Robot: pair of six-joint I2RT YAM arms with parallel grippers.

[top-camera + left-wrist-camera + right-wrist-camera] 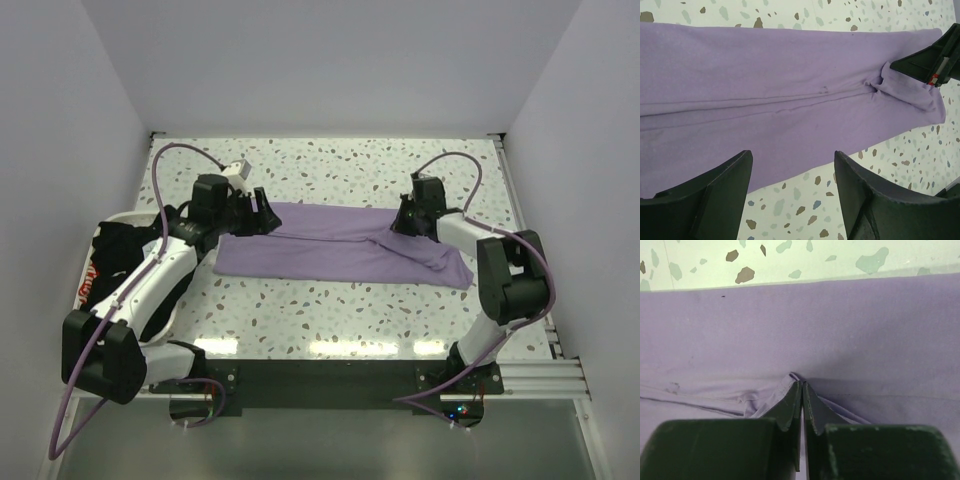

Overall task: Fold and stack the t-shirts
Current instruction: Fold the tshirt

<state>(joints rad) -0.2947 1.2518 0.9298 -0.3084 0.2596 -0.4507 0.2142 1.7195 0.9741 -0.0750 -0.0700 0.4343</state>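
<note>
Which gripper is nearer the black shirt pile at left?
Left. The left gripper sits open at the lavender shirt's end nearest the black shirt pile; the right gripper pinches the shirt's far side.

The plain lavender-purple cloth t-shirt [340, 250] is one even colour with no print, on a white desk [330, 310] speckled with grey, brown and green flecks (a terrazzo-like pattern). The black cloth t-shirt [118, 245] at the left carries a red-and-white print [88, 285]. The left gripper [792, 157] and right gripper [801, 385] are matt black, and purple cables [450, 155] loop above them.
</note>
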